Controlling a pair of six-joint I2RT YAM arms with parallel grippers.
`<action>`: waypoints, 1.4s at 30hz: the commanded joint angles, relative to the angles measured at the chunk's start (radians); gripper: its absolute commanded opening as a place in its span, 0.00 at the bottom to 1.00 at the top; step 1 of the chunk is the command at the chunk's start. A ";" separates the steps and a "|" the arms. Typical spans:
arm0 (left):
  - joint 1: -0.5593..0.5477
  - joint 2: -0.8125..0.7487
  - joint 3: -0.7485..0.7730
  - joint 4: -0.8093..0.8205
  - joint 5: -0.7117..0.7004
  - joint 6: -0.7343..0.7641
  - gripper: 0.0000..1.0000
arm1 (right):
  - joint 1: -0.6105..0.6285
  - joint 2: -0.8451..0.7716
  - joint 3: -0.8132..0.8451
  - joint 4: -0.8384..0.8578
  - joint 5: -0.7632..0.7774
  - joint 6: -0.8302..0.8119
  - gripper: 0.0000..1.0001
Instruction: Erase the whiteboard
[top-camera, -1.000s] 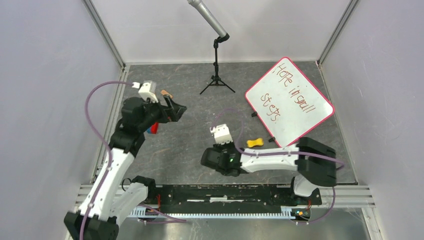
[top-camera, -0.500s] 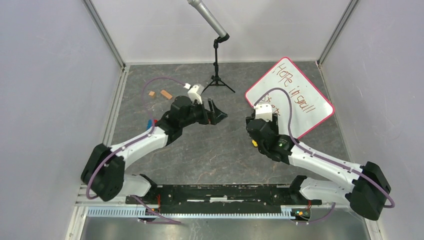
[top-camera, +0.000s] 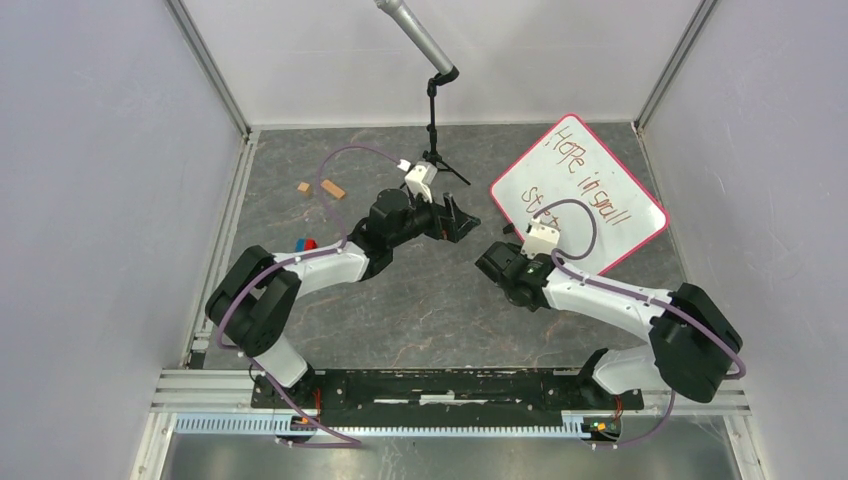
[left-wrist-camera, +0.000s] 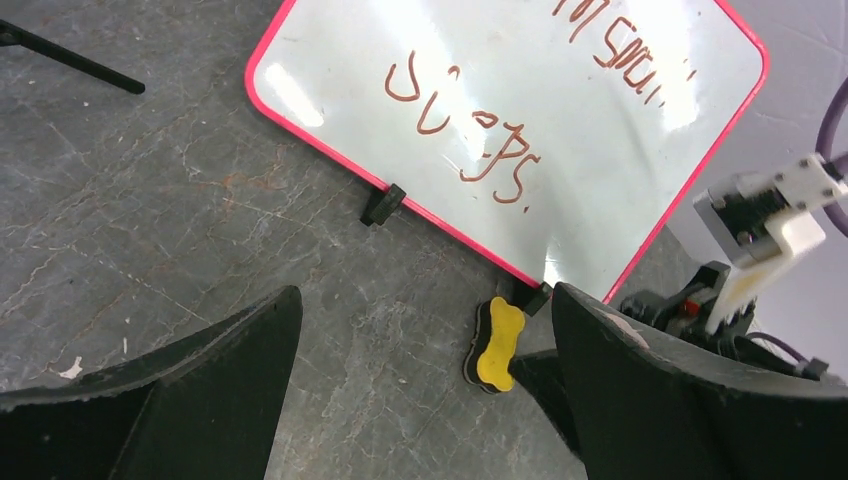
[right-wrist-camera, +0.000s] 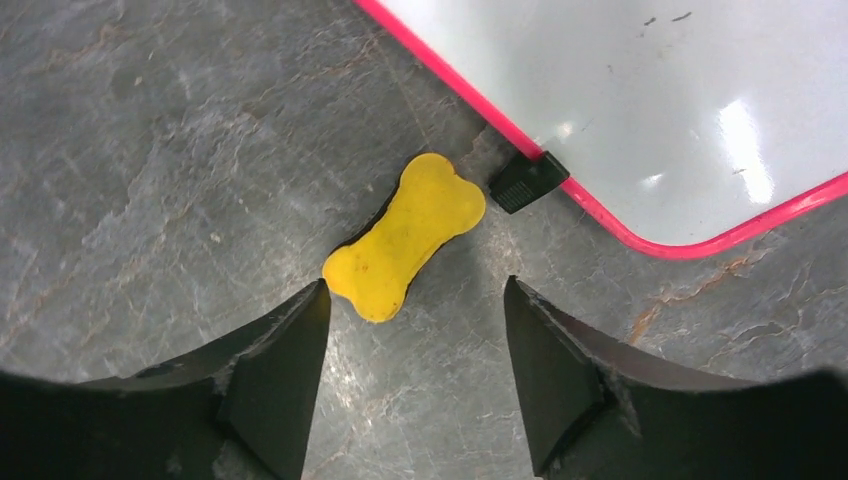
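Yellow eraser (right-wrist-camera: 405, 236) ungripped at frame centre.
Straddle its waist with your parted right gripper (right-wrist-camera: 412, 300); left gripper (left-wrist-camera: 425, 295) gapes empty.

The left arm (top-camera: 300, 270) stretches forward and inward, and the left gripper (top-camera: 462, 218) has its jaws spread wide. The right arm (top-camera: 610, 295) bends inward, and the right gripper (top-camera: 495, 262) points low with its jaws parted.
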 joint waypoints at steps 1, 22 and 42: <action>0.002 -0.026 -0.062 0.144 0.011 0.107 1.00 | -0.037 0.009 0.017 -0.012 0.026 0.127 0.67; 0.000 0.053 -0.051 0.169 0.046 0.155 1.00 | -0.099 0.153 -0.016 0.123 -0.016 0.143 0.56; 0.000 0.064 -0.034 0.160 0.049 0.163 1.00 | -0.099 0.188 0.014 0.209 -0.031 -0.069 0.31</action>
